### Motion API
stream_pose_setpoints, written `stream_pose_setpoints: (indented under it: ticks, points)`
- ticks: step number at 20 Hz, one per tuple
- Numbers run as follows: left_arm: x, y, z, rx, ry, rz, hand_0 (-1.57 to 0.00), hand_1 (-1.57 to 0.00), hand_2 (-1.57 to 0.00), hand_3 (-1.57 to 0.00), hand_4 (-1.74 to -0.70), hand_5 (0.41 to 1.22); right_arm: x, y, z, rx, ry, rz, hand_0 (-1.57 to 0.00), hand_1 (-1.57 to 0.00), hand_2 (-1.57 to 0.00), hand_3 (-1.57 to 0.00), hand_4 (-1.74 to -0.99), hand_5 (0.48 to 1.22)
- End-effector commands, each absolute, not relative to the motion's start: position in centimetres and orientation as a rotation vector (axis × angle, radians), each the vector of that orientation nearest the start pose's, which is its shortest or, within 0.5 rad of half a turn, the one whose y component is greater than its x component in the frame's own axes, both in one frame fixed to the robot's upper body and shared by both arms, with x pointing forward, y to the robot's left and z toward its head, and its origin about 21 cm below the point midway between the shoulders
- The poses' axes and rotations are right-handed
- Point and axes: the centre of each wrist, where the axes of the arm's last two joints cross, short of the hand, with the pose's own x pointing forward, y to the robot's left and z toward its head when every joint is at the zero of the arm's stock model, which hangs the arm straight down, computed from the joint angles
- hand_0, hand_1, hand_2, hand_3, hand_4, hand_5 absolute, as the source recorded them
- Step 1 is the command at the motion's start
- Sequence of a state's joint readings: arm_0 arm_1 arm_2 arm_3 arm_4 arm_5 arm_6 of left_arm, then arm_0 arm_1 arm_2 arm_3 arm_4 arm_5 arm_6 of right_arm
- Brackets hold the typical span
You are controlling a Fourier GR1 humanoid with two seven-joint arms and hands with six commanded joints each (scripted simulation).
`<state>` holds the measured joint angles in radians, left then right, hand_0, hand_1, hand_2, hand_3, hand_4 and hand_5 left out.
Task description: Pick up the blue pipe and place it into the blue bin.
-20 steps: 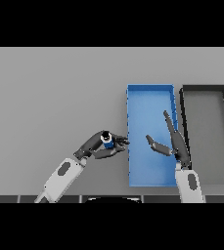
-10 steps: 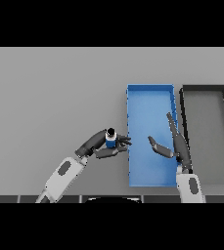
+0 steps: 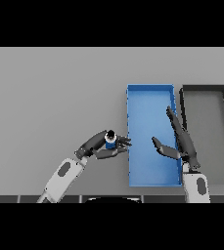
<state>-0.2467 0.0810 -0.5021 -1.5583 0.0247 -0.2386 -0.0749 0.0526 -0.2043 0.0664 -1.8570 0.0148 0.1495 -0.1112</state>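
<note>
On the grey table [image 3: 50, 97], my left hand [image 3: 100, 146] pinches the blue pipe [image 3: 111, 142] just outside the blue bin [image 3: 150, 161] — a loose grip or clipped wall could drop it short — while my right hand [image 3: 179, 141] hangs spread above the bin.

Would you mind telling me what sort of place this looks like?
Probably a bare sorting workbench: a plain grey table holding only a blue bin and a dark bin side by side, with the left robot hand holding a small blue pipe.

Plain grey table [image 3: 45, 88] filling the view, evenly lit, soft shadows
</note>
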Motion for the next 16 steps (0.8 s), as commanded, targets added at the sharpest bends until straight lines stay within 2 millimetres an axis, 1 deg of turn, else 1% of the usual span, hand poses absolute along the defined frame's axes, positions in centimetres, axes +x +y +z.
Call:
stream_pose_setpoints:
  ticks: [1,2,4,6,8,9,10,11,12,13,14,15,16]
  points:
    - [26.2,10.3,4.4,-0.59,-1.701,-0.768,-1.57,-1.57,-1.57,-1.57,-1.47,1.221,22.9,-25.4,7.8,0.047,-1.876,0.419,0.0,-0.01,-0.02,0.0,-1.163,0.592]
    - [26.5,10.5,4.3,-0.581,-1.695,-0.768,-1.57,-1.57,-1.57,-1.57,-1.47,1.221,22.9,-25.6,9.4,0.07,-1.885,0.473,0.0,-0.01,-0.01,0.0,-1.165,0.589]
    - [26.4,10.6,4.1,-0.575,-1.692,-0.777,-1.57,-1.57,-1.57,-1.57,-1.47,1.221,22.5,-25.1,11.5,0.145,-1.858,0.578,0.0,0.0,-0.01,0.0,-1.177,0.567]
    - [26.4,10.2,4.3,-0.587,-1.699,-0.784,-1.57,-1.57,-1.57,-1.57,-1.47,1.221,22.4,-24.4,13.2,0.163,-1.841,0.687,0.0,0.0,0.0,0.0,-1.194,0.543]
    - [26.3,10.1,4.6,-0.574,-1.703,-0.786,-1.57,-1.57,-1.57,-1.57,-1.47,1.221,22.4,-23.4,14.9,0.213,-1.85,0.797,0.0,0.0,0.0,0.0,-1.219,0.537]
    - [26.3,10.1,4.5,-0.569,-1.705,-0.796,-1.57,-1.57,-1.57,-1.57,-1.47,1.221,22.6,-23.0,15.4,0.234,-1.837,0.836,0.0,0.0,0.0,0.0,-1.23,0.531]
    - [26.3,10.2,4.5,-0.564,-1.7,-0.8,-1.57,-1.57,-1.57,-1.57,-1.47,1.221,22.9,-22.2,15.5,0.255,-1.824,0.865,0.0,0.0,0.0,0.0,-1.246,0.526]
    - [26.3,10.2,4.4,-0.569,-1.706,-0.801,-1.57,-1.57,-1.57,-1.57,-1.47,1.221,22.9,-21.8,15.8,0.279,-1.816,0.89,0.0,0.0,0.0,0.0,-1.256,0.523]
    - [26.1,10.2,4.4,-0.571,-1.71,-0.803,-1.57,-1.57,-1.57,-1.57,-1.47,1.221,22.9,-21.4,16.3,0.28,-1.809,0.919,0.0,0.0,0.0,0.0,-1.249,0.524]
    - [26.3,10.2,4.6,-0.563,-1.706,-0.797,-1.57,-1.57,-1.57,-1.57,-1.47,1.221,23.3,-20.6,16.4,0.303,-1.787,0.934,0.0,0.0,0.0,0.0,-1.242,0.524]
    - [26.4,10.4,4.6,-0.556,-1.703,-0.797,-1.57,-1.57,-1.57,-1.57,-1.47,1.221,23.2,-20.4,16.5,0.319,-1.775,0.942,0.0,0.0,0.0,0.0,-1.239,0.522]
    - [26.5,10.1,4.4,-0.556,-1.696,-0.801,-1.57,-1.57,-1.57,-1.57,-1.47,1.221,23.3,-19.5,16.4,0.374,-1.754,0.957,0.0,0.0,0.0,0.0,-1.232,0.525]
    - [26.5,10.2,4.7,-0.572,-1.708,-0.798,-1.57,-1.57,-1.57,-1.57,-1.47,1.221,23.6,-19.3,16.8,0.393,-1.748,0.977,0.0,0.0,0.0,0.0,-1.227,0.528]
